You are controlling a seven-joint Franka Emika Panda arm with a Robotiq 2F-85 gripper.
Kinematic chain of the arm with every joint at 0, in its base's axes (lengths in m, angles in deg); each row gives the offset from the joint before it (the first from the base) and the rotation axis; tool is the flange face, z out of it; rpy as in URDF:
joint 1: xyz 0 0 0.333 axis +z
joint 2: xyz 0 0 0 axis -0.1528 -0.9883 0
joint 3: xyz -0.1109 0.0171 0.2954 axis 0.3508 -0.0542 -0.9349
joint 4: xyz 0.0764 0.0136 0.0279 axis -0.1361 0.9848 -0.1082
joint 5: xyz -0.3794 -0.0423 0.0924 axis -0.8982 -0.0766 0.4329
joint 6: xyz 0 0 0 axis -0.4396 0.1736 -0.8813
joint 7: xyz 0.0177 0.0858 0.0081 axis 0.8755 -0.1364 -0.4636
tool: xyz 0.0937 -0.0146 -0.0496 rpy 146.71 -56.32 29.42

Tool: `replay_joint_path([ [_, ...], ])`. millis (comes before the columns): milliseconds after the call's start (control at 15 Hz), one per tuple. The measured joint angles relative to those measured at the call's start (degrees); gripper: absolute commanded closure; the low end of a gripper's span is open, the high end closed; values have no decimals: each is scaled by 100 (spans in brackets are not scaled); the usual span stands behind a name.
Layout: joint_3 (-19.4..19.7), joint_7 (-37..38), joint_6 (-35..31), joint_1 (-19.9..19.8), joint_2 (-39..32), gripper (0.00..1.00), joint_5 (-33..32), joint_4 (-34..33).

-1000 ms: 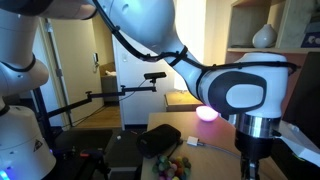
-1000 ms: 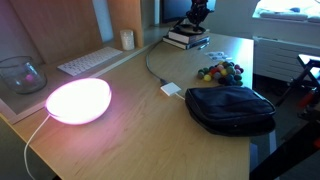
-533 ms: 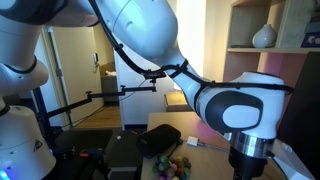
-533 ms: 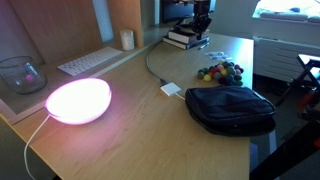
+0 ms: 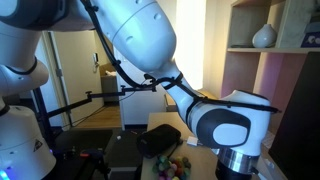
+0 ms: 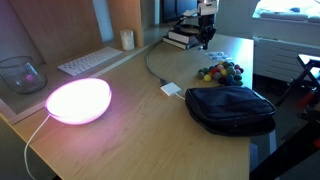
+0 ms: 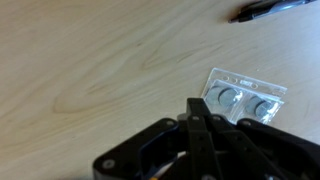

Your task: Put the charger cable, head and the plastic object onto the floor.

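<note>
Desk: a pale wooden tabletop (image 6: pixel 130 135) with a glowing pink lamp (image 6: pixel 78 100) at the near end. Every task thing lies on it and none is on the floor (image 5: pixel 98 114).
Jaws: pressed together with nothing between them, so you are holding nothing.
Gripper: in the wrist view the gripper (image 7: pixel 197 116) hangs over bare wood. Its tips are just beside the near corner of the plastic object (image 7: pixel 245 97), a flat clear blister pack. You cannot tell whether they touch it.
Beyond it: a dark pen (image 7: pixel 270 8) lies further off on the same wood.
Change: over the last second you have brought the gripper down and along the far end of the desk, away from the stack of books (image 6: pixel 184 40). In an exterior view the arm (image 5: pixel 228 125) has sunk lower in the picture.
Meaning: this reads as an approach to the plastic object. No step of the task is done yet. You will likely need to open the jaws before going lower, and a pack this flat may slide rather than lift.
Head: the small white head (image 6: pixel 172 90) sits mid-desk, well apart from the gripper and unmoved.
Charger cable: the thin charger cable (image 6: pixel 153 65) runs from the head toward the back of the desk, also unmoved.
Neighbour: a black pouch (image 6: pixel 230 108) lies just beside the head.
</note>
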Motion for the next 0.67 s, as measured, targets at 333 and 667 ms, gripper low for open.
replay_joint_path([
  [333,1,0,-32,-36,-9,100,-123,253],
  [667,-3,0,-33,-61,-64,100,-148,305],
])
